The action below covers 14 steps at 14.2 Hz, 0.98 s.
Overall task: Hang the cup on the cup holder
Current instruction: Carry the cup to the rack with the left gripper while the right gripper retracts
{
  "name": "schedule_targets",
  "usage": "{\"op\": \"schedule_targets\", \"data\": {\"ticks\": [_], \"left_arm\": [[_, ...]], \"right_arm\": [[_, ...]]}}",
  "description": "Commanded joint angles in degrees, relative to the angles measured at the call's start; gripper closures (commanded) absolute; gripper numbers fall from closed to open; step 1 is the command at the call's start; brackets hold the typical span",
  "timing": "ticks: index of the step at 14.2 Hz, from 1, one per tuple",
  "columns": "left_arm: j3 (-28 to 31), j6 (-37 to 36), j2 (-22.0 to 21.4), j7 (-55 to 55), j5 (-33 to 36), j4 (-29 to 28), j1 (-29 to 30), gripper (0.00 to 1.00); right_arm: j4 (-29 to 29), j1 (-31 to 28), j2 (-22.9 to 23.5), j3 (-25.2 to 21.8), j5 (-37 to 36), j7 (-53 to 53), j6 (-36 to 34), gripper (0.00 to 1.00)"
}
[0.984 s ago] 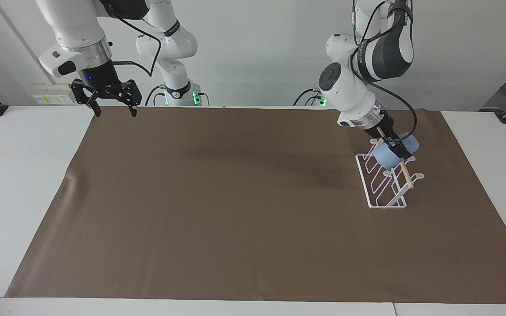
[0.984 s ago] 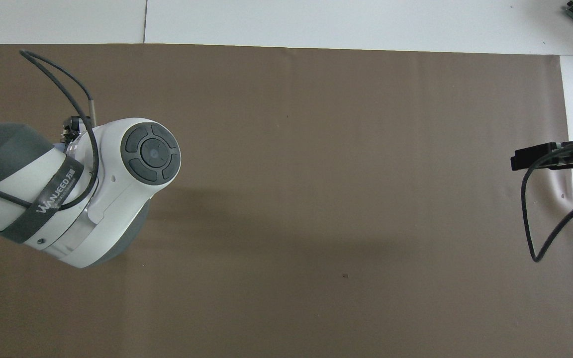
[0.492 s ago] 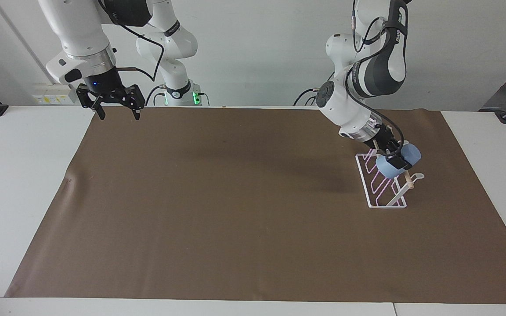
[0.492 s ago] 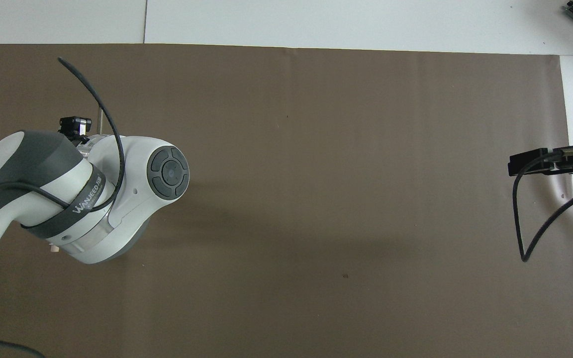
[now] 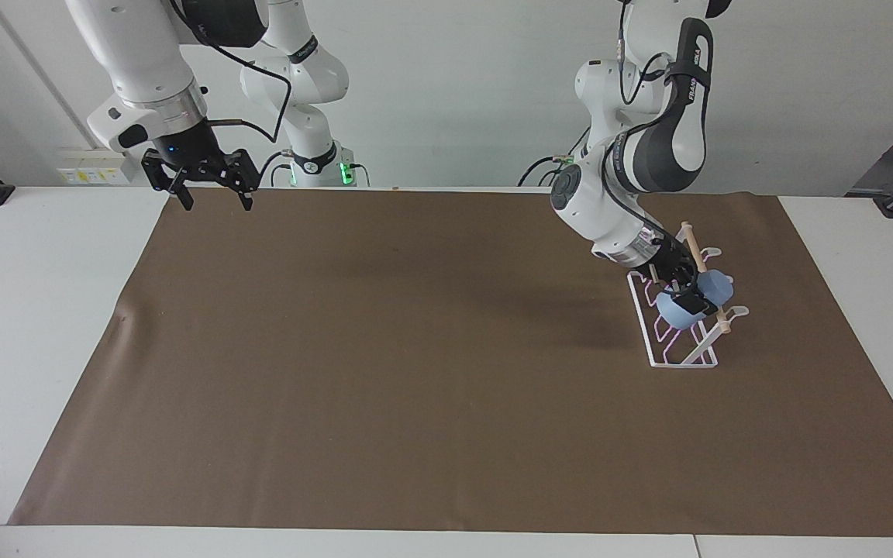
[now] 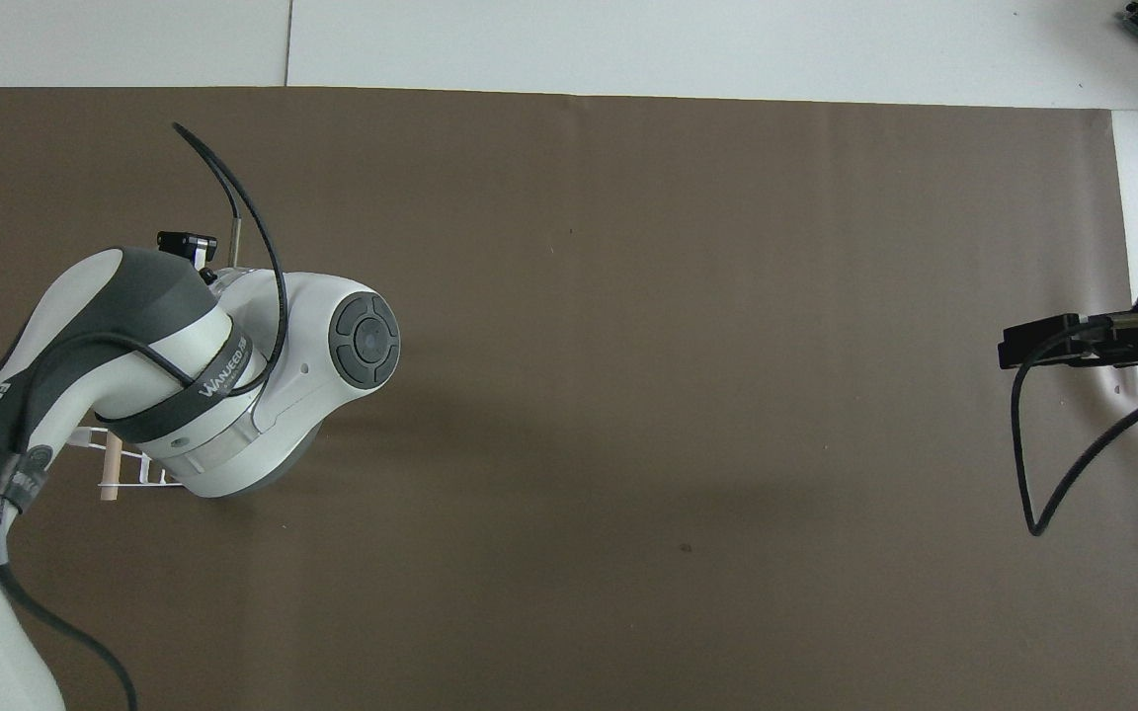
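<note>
Left gripper (image 5: 687, 301): jaws opening around the cup (image 5: 693, 300), low among the prongs of the cup holder (image 5: 677, 319). The black fingers cross the cup's wall; the cup lies tilted on its side between the wire loops and the wooden dowel (image 5: 704, 277). Whether the cup already rests on a prong cannot be told, since the fingers cover the contact.

Cup: light blue, against the cup holder's upper part, just under the dowel, toward the left arm's end of the worktop (image 5: 43, 325).

Cup holder: white wire rack standing on the brown mat (image 5: 415, 372). In the overhead view only an end of the dowel (image 6: 107, 476) and a bit of wire show, the rest hidden under the left arm.

Right gripper (image 5: 210, 203): jaws apart, holding nothing, hanging over the mat's edge nearest the robots at the right arm's end; this arm waits.

Change from a second ago: the left gripper and cup have dropped lower and moved along the rack, now sitting down among the loops. The dowel's end nearer the robots, earlier covered by the wrist, now shows. The right gripper has shifted slightly.
</note>
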Motion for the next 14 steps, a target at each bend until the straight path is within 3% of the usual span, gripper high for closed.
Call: {"op": "schedule_targets", "data": {"ticks": [1, 5, 10, 14], "left_arm": [[-0.18, 1.16, -0.18, -0.95, 0.76, -0.16, 0.33, 0.00], [-0.27, -1.02, -0.09, -1.12, -0.63, 1.59, -0.37, 0.00], [0.08, -4.27, -0.18, -1.38, -16.44, 9.23, 1.82, 0.00], [0.08, -7.18, 0.09, -12.51, -26.02, 13.81, 2.00, 0.00]], "right_arm": [[-2.11, -0.34, -1.62, 0.38, 0.14, 0.64, 1.61, 0.00], [-2.02, -0.86, -1.71, 0.29, 0.85, 0.30, 0.74, 0.00], [4.83, -0.51, 2.42, 0.38, -0.03, 0.56, -3.12, 0.00], [4.58, -0.25, 2.61, 0.47, -0.74, 0.82, -3.13, 0.00]]}}
